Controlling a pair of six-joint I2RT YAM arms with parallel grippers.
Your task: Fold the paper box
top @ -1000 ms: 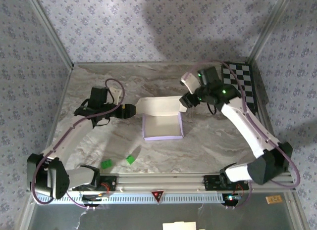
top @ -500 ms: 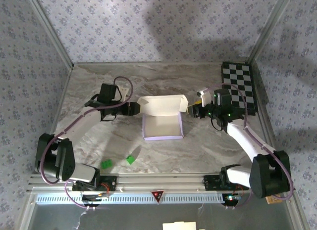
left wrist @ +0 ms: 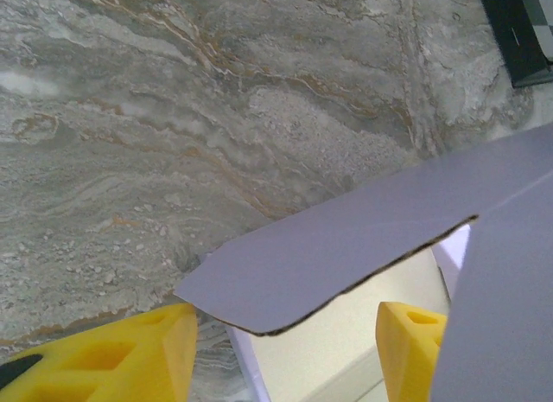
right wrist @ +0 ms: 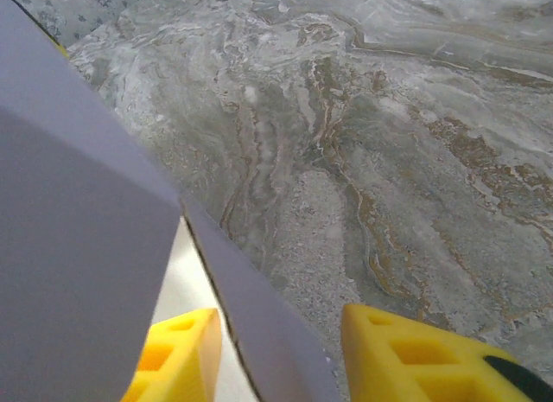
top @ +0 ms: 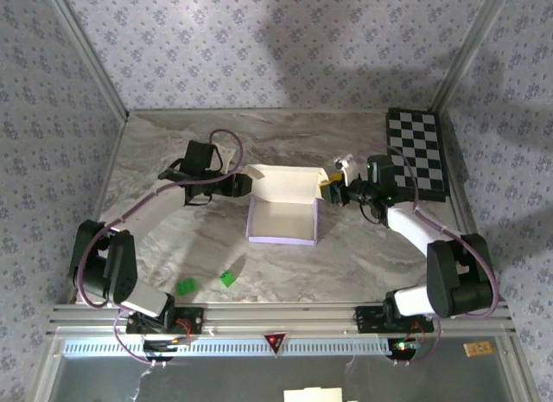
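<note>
Between the two grippers, the paper box (top: 282, 220) lay on the desk (top: 173, 151) with its shallow tray already formed and its low walls standing. The lid (top: 281, 183) rose upright from the far wall and was not yet closed.

The left gripper (top: 244, 184) stood at the left end of the lid. Its jaws were apart, with the left side flap (left wrist: 346, 246) between its fingers and not pinched. The right gripper (top: 327, 191) stood at the right end in the same way, jaws apart around the edge of the right side flap (right wrist: 251, 315).

I judged the task more than half done. What remained was to fold both side flaps inward, bring the lid down over the tray and tuck it in.
</note>
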